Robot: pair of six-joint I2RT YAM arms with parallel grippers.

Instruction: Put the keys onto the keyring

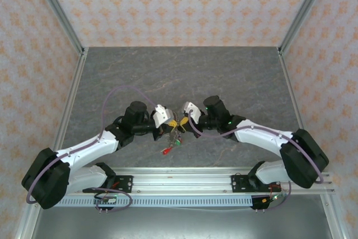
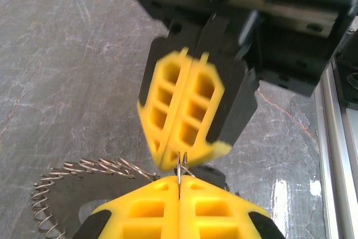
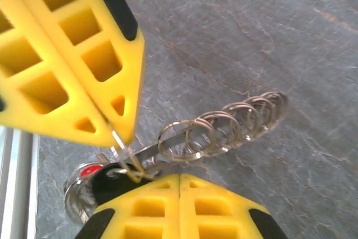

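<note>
As both arms bend inward, the left gripper (image 1: 174, 123) and right gripper (image 1: 183, 121) meet tip-to-tip at the keyring (image 3: 224, 127). The left one pinches its wire tight.

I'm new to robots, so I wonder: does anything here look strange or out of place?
Nothing spilled or broken. The keyring looks odd, though: its rim carries a row of small wire loops, like a stretched spring. The left gripper pinches its wire, the right gripper shut close by.

The keyring (image 3: 224, 127) is a springy coil of thin silvery wire loops, stretched out sideways just above the grey desk (image 3: 251, 37). Keys (image 1: 168, 148) bunch at one end, red and green tags showing, probably dangling.
</note>
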